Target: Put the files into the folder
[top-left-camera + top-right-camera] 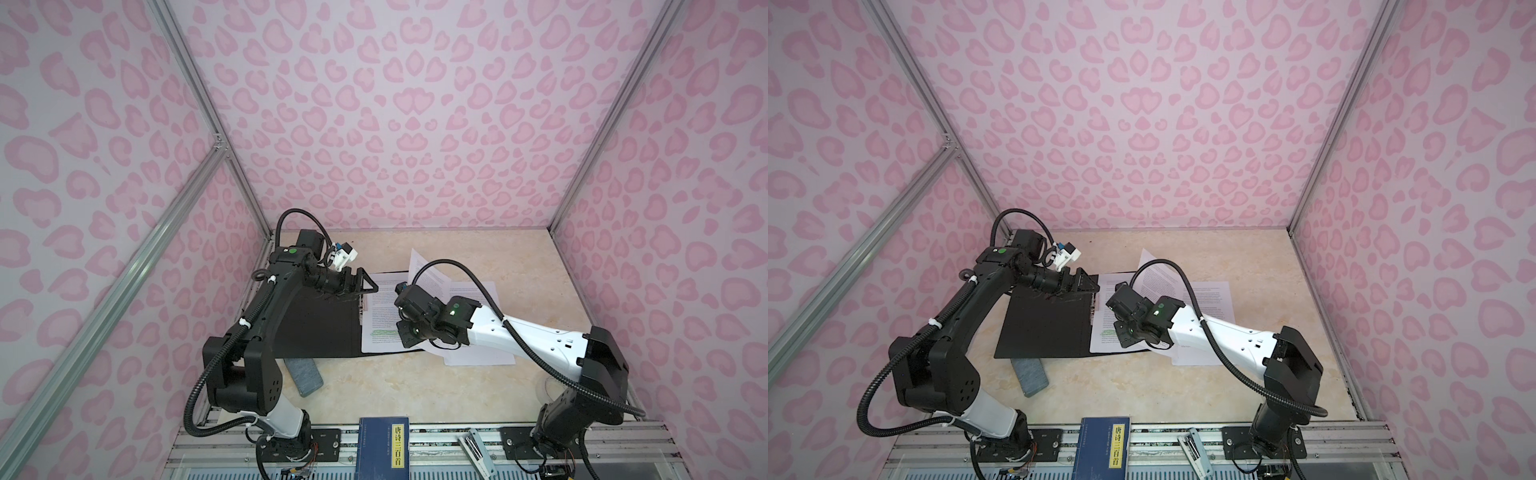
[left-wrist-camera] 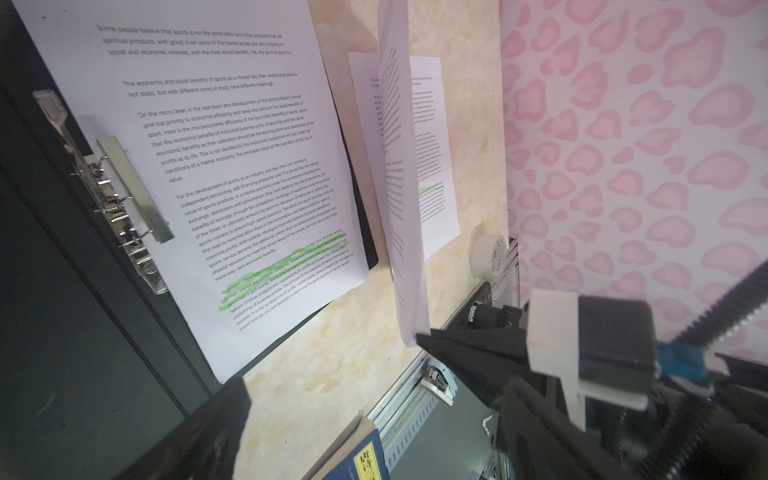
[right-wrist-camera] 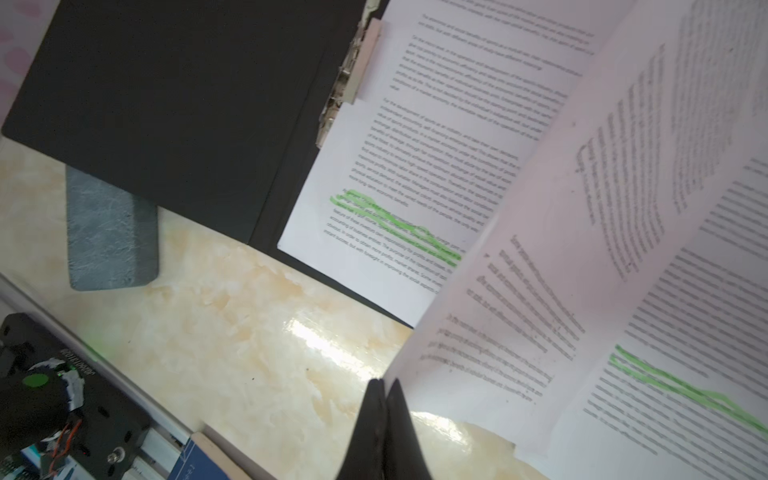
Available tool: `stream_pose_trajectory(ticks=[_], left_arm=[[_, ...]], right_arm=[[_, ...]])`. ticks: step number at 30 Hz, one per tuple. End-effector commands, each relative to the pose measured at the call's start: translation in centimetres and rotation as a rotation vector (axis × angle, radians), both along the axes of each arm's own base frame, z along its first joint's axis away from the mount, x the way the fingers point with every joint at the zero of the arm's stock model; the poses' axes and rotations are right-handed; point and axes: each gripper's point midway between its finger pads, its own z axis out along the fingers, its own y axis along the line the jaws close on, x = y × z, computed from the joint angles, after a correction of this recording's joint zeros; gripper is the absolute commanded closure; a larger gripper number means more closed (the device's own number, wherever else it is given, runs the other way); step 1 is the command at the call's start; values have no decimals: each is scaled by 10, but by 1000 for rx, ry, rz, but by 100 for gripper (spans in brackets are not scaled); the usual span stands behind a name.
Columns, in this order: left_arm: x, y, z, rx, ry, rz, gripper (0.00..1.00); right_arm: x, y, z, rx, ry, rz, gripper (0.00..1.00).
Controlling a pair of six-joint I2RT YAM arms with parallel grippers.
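The folder (image 1: pixel 316 328) (image 1: pixel 1046 328) lies open on the table, black inside up, with its metal clip (image 2: pixel 120 199) (image 3: pixel 349 79) at the spine. One printed sheet of the files (image 1: pixel 380 328) (image 2: pixel 232 166) (image 3: pixel 415 166) lies flat on its right half. My right gripper (image 1: pixel 406 338) (image 1: pixel 1125 338) (image 3: pixel 384 384) is shut on the corner of a second sheet (image 1: pixel 428 270) (image 2: pixel 399 166) (image 3: pixel 561 249), which stands lifted above the table. A third sheet (image 1: pixel 478 357) (image 2: pixel 436 166) lies on the table to the right. Over the folder's far edge near the clip, my left gripper (image 1: pixel 359 291) (image 1: pixel 1086 286) (image 2: pixel 332 386) is open and empty.
A grey block (image 1: pixel 305 376) (image 3: pixel 112 232) sits under the folder's front edge. At the front rail stand a dark blue book with a yellow label (image 1: pixel 384 449) and a small white and silver tool (image 1: pixel 476 451). A roll of white tape (image 2: pixel 490 259) lies by the wall.
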Motion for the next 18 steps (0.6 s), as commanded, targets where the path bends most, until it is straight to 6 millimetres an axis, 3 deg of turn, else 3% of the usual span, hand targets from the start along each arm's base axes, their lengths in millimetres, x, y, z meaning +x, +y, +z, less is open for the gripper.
stream_pose_trajectory(ticks=[1,12,15,18], left_arm=[[6,4,-6,40,-13,5,2],[7,-3,-44,-4,125,-11,2],[9,-3,-53,5,154,-8,2],[8,-4,-62,2,186,-13,3]], right_arm=[[-3,22,0,37,8,38,100],[-13,53,-7,137,49,95,98],[-15,55,-12,141,61,100,85],[-16,58,-17,150,78,106,79]])
